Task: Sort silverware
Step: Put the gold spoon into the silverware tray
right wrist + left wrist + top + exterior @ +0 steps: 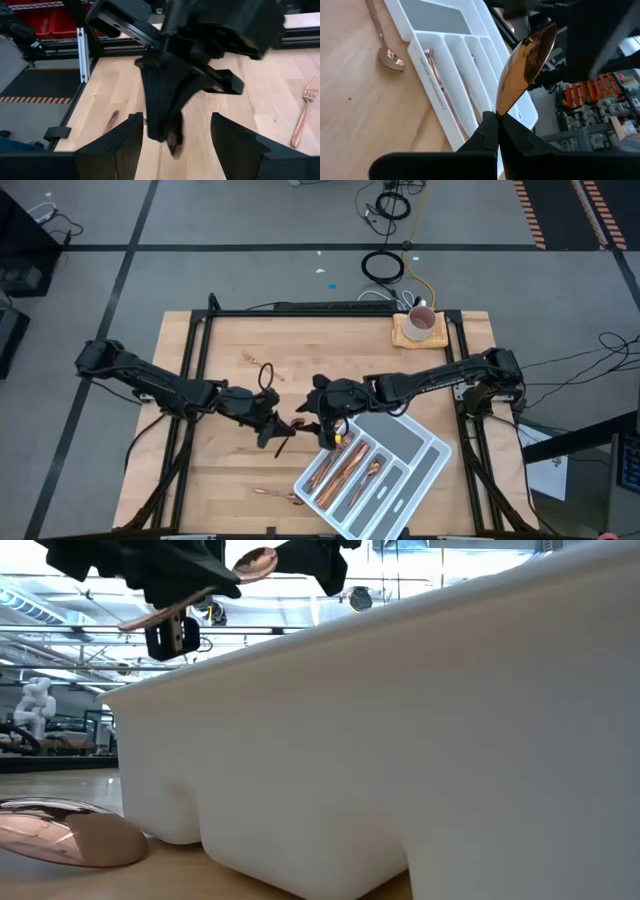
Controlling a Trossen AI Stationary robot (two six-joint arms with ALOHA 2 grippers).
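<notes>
My left gripper [497, 117] is shut on a copper spoon [527, 57] above the table's middle, just left of the white divided tray [430, 465]. Several pieces of silverware [345, 465] lie in the tray's slots. My right gripper [176, 120] is open and faces the left gripper [170, 100], with its fingers standing on either side of it and apart from it. A fork [250, 360] lies flat at the table's middle back. One more spoon [272, 493] lies near the front edge. My left gripper pinches the spoon's handle close behind the bowl [498, 111] between its two fingers. The bowl [255, 560] rises beyond the fingertips. The handle's free end [145, 620] sticks out behind and lower. The spoon is lifted clear of the table.
A white mug [421, 321] stands on a coaster at the back right. The tray lies slantwise at the front right, its wide grey compartment [400, 438] toward the back. Bare wood shows at the table's left and front left.
</notes>
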